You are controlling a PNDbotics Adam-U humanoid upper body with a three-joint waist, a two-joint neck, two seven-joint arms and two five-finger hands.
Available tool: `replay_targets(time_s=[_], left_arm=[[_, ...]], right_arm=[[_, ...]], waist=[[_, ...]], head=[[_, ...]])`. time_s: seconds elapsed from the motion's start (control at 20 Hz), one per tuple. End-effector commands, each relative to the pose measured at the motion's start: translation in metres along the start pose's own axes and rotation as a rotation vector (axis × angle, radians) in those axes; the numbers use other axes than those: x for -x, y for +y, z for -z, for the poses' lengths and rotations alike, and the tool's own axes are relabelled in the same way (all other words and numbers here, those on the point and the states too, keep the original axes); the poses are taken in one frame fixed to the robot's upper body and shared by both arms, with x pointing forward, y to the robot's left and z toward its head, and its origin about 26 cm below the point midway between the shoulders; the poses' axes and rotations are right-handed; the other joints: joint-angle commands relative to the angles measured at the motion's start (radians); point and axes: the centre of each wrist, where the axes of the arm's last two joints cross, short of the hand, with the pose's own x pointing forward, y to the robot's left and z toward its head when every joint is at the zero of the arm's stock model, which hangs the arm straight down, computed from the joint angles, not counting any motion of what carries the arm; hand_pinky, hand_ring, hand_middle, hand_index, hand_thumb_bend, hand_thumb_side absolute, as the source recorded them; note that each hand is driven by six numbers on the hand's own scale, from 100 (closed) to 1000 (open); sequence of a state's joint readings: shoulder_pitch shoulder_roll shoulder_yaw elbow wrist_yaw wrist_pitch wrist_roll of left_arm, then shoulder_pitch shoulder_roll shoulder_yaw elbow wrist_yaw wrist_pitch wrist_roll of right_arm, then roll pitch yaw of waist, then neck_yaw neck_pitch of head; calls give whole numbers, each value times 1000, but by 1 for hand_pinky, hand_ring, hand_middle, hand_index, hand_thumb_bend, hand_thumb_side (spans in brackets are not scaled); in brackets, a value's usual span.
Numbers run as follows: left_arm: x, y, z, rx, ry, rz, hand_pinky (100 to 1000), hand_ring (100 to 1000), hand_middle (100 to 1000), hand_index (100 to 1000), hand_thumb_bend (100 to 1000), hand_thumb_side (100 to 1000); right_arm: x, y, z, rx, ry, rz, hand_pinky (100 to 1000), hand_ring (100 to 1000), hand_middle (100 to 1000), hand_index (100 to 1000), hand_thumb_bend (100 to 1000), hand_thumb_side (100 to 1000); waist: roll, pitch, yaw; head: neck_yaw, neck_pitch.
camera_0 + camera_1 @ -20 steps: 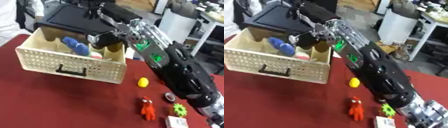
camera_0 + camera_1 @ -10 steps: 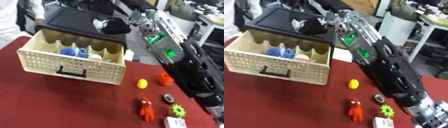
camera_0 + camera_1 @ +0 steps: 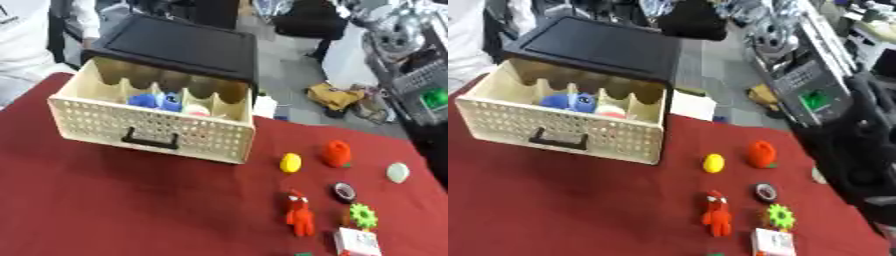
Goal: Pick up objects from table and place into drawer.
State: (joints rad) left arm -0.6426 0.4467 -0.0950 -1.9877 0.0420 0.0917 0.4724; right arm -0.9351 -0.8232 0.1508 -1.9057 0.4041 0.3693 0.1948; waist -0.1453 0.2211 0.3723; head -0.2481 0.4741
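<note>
The beige perforated drawer (image 3: 175, 134) stands pulled out from under a black-topped cabinet (image 3: 179, 42). Inside it lie a blue toy (image 3: 157, 100) and a pale round thing (image 3: 197, 110). On the red table to its right lie a yellow egg shape (image 3: 290, 162), an orange-red round object (image 3: 336, 153), a pale green disc (image 3: 398, 172), a black ring (image 3: 344, 190), a red figure (image 3: 299, 215), a green gear (image 3: 362, 216) and a small white box (image 3: 357, 241). My right arm (image 3: 855, 145) rises along the right edge. A dark blur at the top is my right hand (image 3: 691, 19), well above the drawer.
A person in white (image 3: 26, 35) stands at the far left behind the table. A white carton (image 3: 691, 106) sits just behind the drawer's right corner. The red cloth (image 3: 105, 200) in front of the drawer is bare.
My right arm has lifted away from the drawer, up and to the right. The blue toy it held over the drawer now lies inside. The view has also shifted.
</note>
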Motion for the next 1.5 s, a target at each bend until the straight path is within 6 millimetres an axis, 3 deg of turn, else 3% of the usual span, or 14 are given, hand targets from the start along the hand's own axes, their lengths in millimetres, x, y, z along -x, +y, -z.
replay_targets(time_s=[0.05, 0.65, 1.0, 1.5], left_arm=[[-5, 5, 4, -7, -28, 19, 239, 159, 195, 765, 100, 1000], [-3, 5, 1, 0, -17, 33, 239, 154, 191, 766, 100, 1000], [-3, 6, 1, 12, -23, 71, 241, 154, 192, 767, 100, 1000], [-7, 11, 6, 80, -67, 186, 252, 167, 208, 780, 100, 1000]], right_arm=[[-4, -27, -14, 85, -3, 14, 684, 739, 674, 837, 100, 532], [40, -28, -49, 272, 42, 161, 647, 710, 618, 814, 100, 423], [62, -15, -71, 363, 36, 179, 633, 690, 589, 779, 100, 540], [85, 21, -105, 530, 46, 331, 642, 654, 585, 798, 100, 826]], waist=[[19, -21, -9], [76, -9, -77], [104, 5, -121], [136, 25, -164]], head=[[14, 12], [57, 37], [99, 41], [142, 50]])
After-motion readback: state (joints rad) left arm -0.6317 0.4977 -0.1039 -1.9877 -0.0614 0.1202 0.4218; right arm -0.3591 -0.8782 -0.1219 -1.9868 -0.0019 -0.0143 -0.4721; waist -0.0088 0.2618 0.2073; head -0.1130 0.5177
